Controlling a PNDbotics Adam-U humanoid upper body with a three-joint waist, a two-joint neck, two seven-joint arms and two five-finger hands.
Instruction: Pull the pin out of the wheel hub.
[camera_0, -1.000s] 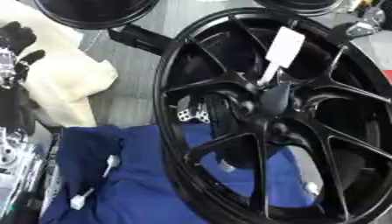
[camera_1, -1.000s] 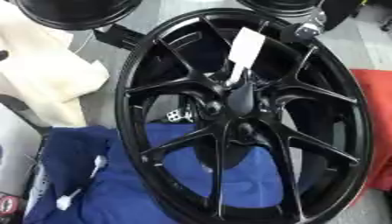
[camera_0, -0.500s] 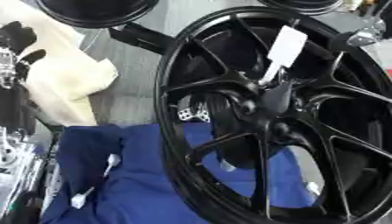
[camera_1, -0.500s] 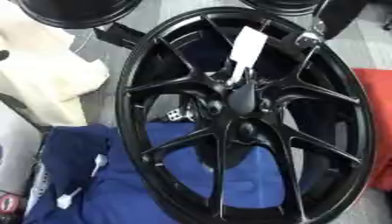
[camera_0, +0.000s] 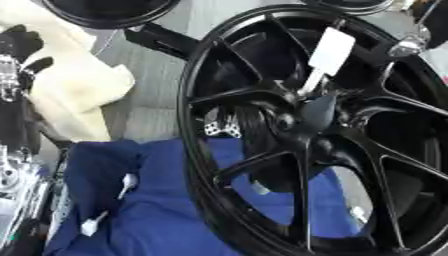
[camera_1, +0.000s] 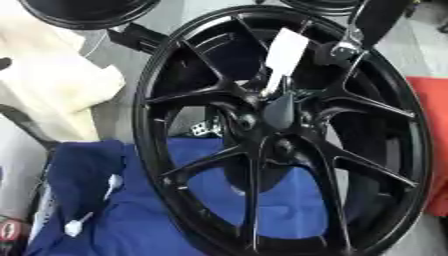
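While your right hand (camera_1: 348, 46) hangs over the wheel's edge at about 1 o'clock, only a black part with a shiny silver tip shows, so you cannot tell if it is spread or closed. It holds nothing and is apart from the pin. Your left hand (camera_0: 19, 44) sits at the far 9 o'clock side, black and silver, and you cannot tell its shape either.

The pin (camera_1: 285, 48) stands at 12 o'clock from the wheel hub (camera_1: 280, 117), leaning toward 1 o'clock. It has a flat white top like a little paddle and a thin stem that goes down into the hub. It looks light and small, and maybe bendy, so it could snap if you twist it. Take it by the flat white top and pull along the stem.

The wheel (camera_1: 175, 65) is big, black, hard and shiny, with thin spokes. It looks heavy, so it should stay put.

Under it at 6 o'clock lies a soft blue cloth (camera_1: 131, 220) with two small white bits (camera_1: 112, 181). A cream pad (camera_1: 52, 85) sits at 9 o'clock.
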